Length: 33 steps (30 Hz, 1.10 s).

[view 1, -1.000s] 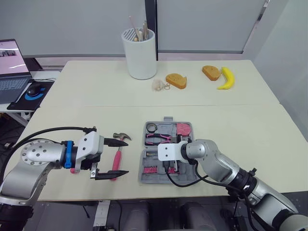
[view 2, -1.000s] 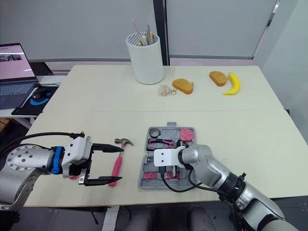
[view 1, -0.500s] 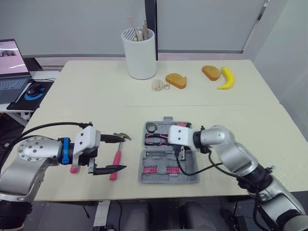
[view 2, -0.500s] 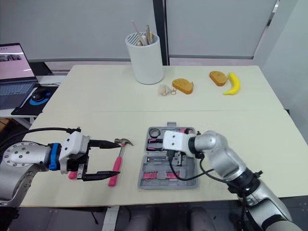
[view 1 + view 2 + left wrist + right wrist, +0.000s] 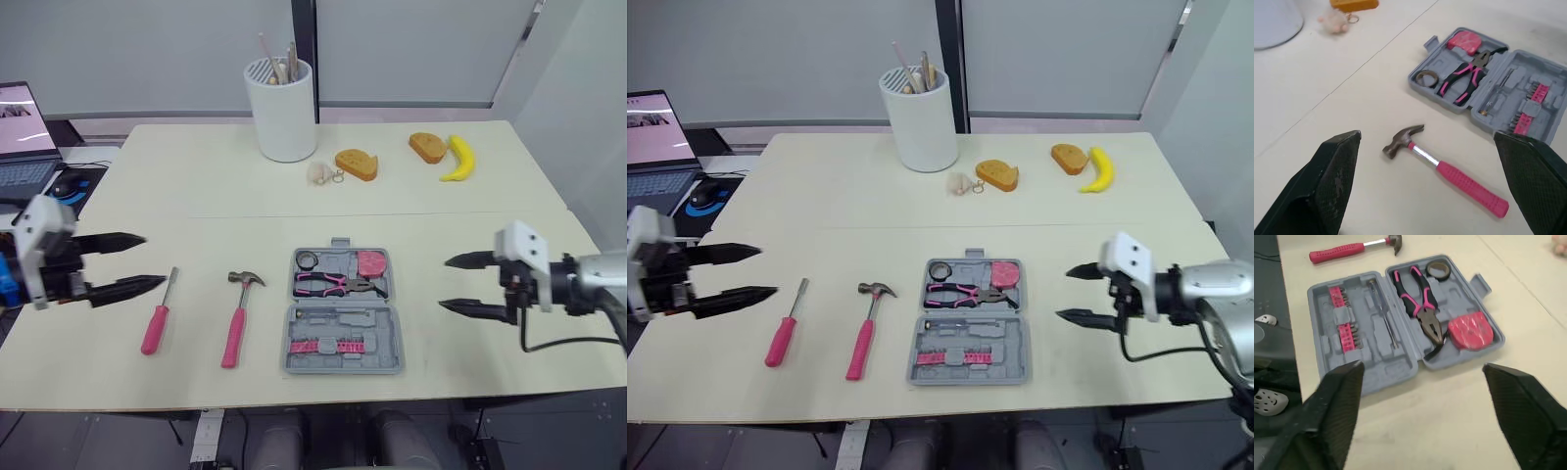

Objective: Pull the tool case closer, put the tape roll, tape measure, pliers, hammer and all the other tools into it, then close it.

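Observation:
The grey tool case (image 5: 343, 315) lies open near the table's front edge. Its far half holds the tape roll (image 5: 310, 259), the pink tape measure (image 5: 372, 262) and the pink-handled pliers (image 5: 333, 284). Its near half holds pink bits (image 5: 1345, 323) and a slim screwdriver (image 5: 1382, 318). Left of the case lie the pink-handled hammer (image 5: 237, 321) and a pink screwdriver (image 5: 157, 319). My left gripper (image 5: 153, 259) hovers open and empty left of the screwdriver. My right gripper (image 5: 443, 283) hovers open and empty right of the case.
At the back stand a white cylinder holder with sticks (image 5: 281, 108), two bread pieces (image 5: 358, 164) (image 5: 429, 147), a banana (image 5: 460, 159) and a small keychain (image 5: 321, 173). A laptop (image 5: 20, 127) and a mouse (image 5: 67, 181) sit on a side desk to the left.
My right gripper has left the case, swung out to the right and opened. My left gripper has drawn back to the left, away from the hammer, uncovering the pink screwdriver.

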{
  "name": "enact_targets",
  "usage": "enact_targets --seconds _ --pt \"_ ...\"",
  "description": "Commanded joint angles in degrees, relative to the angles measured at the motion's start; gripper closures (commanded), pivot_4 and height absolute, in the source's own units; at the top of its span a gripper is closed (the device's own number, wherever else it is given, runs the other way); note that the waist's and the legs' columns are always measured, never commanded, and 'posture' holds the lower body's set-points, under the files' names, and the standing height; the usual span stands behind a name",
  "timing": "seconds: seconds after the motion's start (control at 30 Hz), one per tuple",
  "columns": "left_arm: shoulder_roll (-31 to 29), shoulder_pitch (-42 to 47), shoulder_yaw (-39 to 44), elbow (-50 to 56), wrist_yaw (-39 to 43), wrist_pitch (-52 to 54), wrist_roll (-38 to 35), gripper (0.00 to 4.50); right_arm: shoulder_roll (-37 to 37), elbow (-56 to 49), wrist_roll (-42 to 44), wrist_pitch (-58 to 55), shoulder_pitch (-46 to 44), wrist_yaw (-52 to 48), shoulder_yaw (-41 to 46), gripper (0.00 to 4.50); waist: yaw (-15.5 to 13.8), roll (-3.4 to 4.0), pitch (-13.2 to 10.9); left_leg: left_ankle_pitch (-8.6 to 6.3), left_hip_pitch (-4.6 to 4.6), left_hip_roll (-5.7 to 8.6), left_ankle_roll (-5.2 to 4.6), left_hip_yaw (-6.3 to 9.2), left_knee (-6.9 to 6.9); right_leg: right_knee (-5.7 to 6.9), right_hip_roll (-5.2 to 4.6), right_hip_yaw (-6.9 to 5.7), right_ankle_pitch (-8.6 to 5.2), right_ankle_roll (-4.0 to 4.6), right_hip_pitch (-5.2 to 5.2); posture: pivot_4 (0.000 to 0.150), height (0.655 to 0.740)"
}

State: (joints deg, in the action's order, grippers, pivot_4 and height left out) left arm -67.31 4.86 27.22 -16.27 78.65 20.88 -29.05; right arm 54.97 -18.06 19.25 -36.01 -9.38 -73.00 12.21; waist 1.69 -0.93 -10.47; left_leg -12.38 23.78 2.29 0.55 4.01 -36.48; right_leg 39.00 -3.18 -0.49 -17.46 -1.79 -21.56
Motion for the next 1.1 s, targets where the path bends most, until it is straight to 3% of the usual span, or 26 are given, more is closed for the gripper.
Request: enact_targets --seconds 0.03,0.2,0.77,0.93,1.1 --pt "-3.4 0.8 2.9 -8.7 2.4 -3.9 2.1 0.0 3.0 1.8 1.0 3.2 2.6 -0.9 5.6 0.03 0.0 -0.01 0.0 0.0 0.01 0.01 0.0 -0.02 0.01 -0.02 -0.01 -0.01 0.0 0.0 -0.01 0.15 0.74" --pt "-4.6 2.7 1.7 -18.7 4.8 -9.0 4.5 0.0 2.8 4.3 1.0 5.6 2.4 1.4 5.3 0.03 -0.1 0.0 0.0 0.0 0.0 -0.03 0.0 -0.03 0.01 0.0 -0.04 0.01 0.0 0.0 -0.03 0.15 0.74" --pt "-3.7 2.9 2.3 -20.3 4.4 -12.0 5.4 0.0 2.3 5.6 1.4 8.2 -0.7 5.2 2.0 0.03 -0.1 -0.01 0.0 0.0 0.09 -0.04 0.01 -0.07 0.01 0.04 -0.08 0.07 0.02 0.02 -0.17 0.15 0.74" --pt "0.3 -6.1 8.9 -10.9 -0.5 -9.0 3.5 0.0 -1.9 4.5 2.9 9.2 -5.4 7.3 -1.2 0.03 0.2 -0.01 0.0 0.0 0.09 -0.04 0.01 -0.09 0.02 0.04 -0.09 0.13 0.02 0.03 -0.2 0.15 0.74" --pt "10.8 -23.0 18.0 8.7 -6.4 -2.1 0.8 0.0 -9.8 2.5 6.2 7.7 -15.8 8.4 -7.9 0.03 0.7 -0.01 0.0 -0.01 0.09 -0.1 0.02 -0.33 0.12 0.06 -0.08 0.41 0.04 0.05 -0.37 0.15 0.74"
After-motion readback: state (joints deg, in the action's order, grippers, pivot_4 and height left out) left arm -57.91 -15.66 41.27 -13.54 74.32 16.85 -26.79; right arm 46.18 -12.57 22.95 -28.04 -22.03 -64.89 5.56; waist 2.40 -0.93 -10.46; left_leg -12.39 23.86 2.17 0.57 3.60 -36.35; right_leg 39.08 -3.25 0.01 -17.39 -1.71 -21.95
